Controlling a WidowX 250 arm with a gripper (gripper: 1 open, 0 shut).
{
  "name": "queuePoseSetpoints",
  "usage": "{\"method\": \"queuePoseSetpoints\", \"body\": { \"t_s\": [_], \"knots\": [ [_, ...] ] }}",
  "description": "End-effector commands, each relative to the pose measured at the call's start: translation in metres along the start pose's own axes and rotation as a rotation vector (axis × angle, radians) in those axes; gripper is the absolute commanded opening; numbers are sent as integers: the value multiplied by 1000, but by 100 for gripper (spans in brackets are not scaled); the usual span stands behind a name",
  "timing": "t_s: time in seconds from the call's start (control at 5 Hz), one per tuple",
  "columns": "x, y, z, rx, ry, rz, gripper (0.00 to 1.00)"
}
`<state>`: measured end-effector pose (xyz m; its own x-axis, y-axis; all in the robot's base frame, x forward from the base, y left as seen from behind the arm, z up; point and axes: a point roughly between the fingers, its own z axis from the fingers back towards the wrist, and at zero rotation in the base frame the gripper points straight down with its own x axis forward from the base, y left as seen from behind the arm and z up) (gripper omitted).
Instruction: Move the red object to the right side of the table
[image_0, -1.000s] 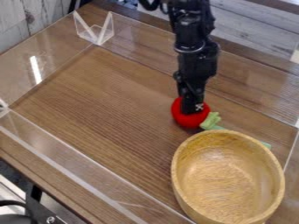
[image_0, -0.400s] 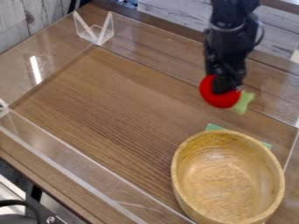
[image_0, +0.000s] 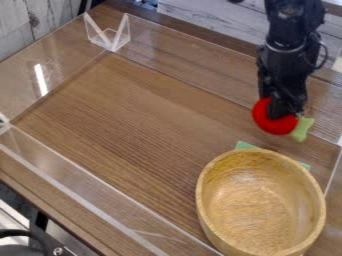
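Tool (image_0: 281, 108) clamps red ball (image_0: 277, 119) near table's (image_0: 134, 110) right edge; risk: ball slips, rolls against clear wall or into wooden bowl (image_0: 261, 205).

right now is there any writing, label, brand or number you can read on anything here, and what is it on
None can be read.
Wooden bowl: bare wood, no markings.
Red ball: plain, no label.
Gripper: black, no legible brand or number.
Table: only wood grain.
Clear walls: only reflections, no signs.
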<state>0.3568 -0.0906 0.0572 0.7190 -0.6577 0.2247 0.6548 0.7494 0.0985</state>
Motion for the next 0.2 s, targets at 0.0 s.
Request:
{"method": "queuePoseSetpoints", "body": {
  "t_s": [0.0],
  "knots": [
    [6, 0, 3, 16, -59, 1, 0]
  ]
}}
